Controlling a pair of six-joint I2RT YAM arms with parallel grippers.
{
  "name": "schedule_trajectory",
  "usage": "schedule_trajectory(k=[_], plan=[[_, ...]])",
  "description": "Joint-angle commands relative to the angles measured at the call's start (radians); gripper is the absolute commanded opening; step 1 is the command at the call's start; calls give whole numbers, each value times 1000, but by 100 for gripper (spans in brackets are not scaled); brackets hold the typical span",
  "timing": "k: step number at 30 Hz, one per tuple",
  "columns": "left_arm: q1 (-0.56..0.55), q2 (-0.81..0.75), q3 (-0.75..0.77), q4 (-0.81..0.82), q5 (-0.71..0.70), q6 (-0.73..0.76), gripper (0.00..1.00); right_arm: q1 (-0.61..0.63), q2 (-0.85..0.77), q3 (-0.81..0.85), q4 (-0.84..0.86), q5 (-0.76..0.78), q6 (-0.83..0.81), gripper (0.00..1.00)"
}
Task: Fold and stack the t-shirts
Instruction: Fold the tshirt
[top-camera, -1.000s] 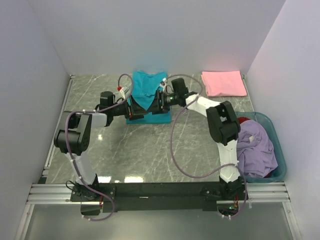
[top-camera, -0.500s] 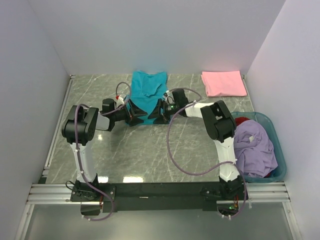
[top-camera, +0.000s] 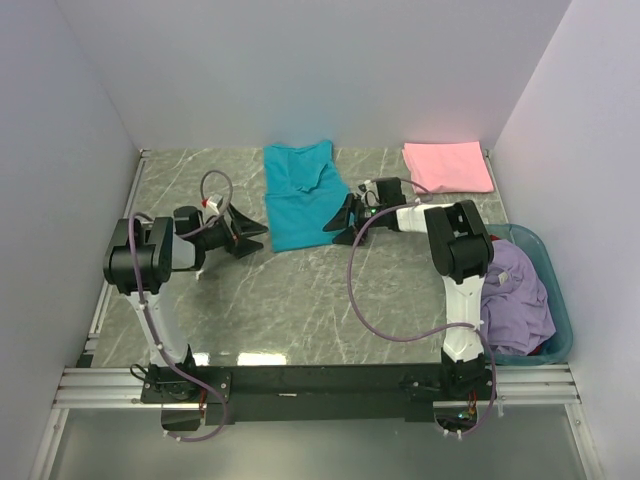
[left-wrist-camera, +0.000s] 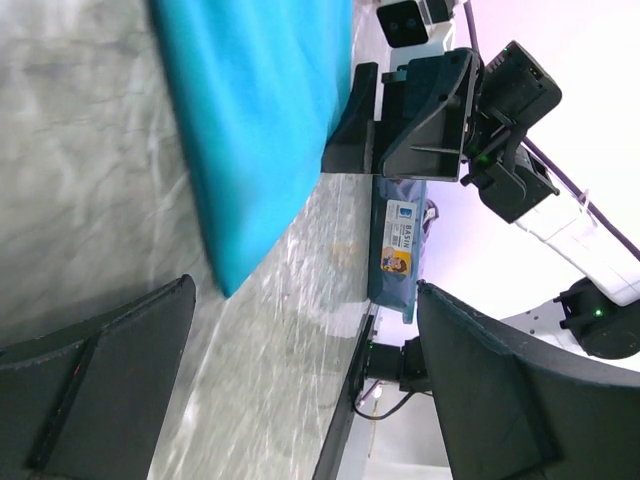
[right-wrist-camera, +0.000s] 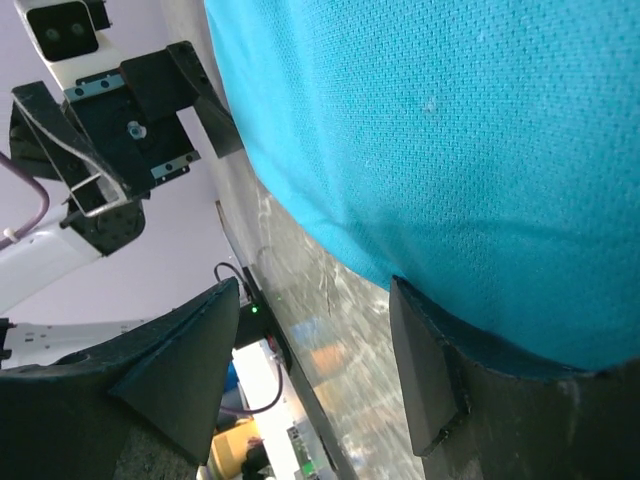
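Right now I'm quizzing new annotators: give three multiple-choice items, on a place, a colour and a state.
1. Where on the table is the pink t-shirt? A near left corner; B far right corner; C middle.
2. What colour is the top shirt in the basket? A lavender; B yellow; C white.
3. How is the left gripper? A shut on cloth; B open, empty; C out of view.
B: it lies folded at the table's far right. A: lavender cloth lies uppermost there. B: its fingers stand apart beside the teal t-shirt.
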Motion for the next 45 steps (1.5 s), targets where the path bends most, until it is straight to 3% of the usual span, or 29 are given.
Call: schedule_trajectory(k=[1, 7, 12, 22, 27, 35, 45], plan=[[31, 12, -47, -127, -33, 122, 99, -17, 0, -35, -132, 73, -91, 70], [-4, -158, -47, -157, 22, 173, 99, -3, -99, 16, -156, -102, -166, 68], [-103, -284, -24, -209, -18, 225, 99, -12, -150, 112, -307, -90, -357, 68], [-225, -51, 114, -3, -97, -12, 94, -57, 14, 257, -420, 42, -438, 63], [-216, 54, 148, -42, -120, -20, 91, -63, 52, 218, -422, 44, -436, 61], [-157, 51, 71, -160, -133, 55, 89, -61, 78, 68, -367, 15, -379, 60], [-118, -230, -44, -459, -44, 325, 82, -14, -134, -67, -480, -54, -479, 60]])
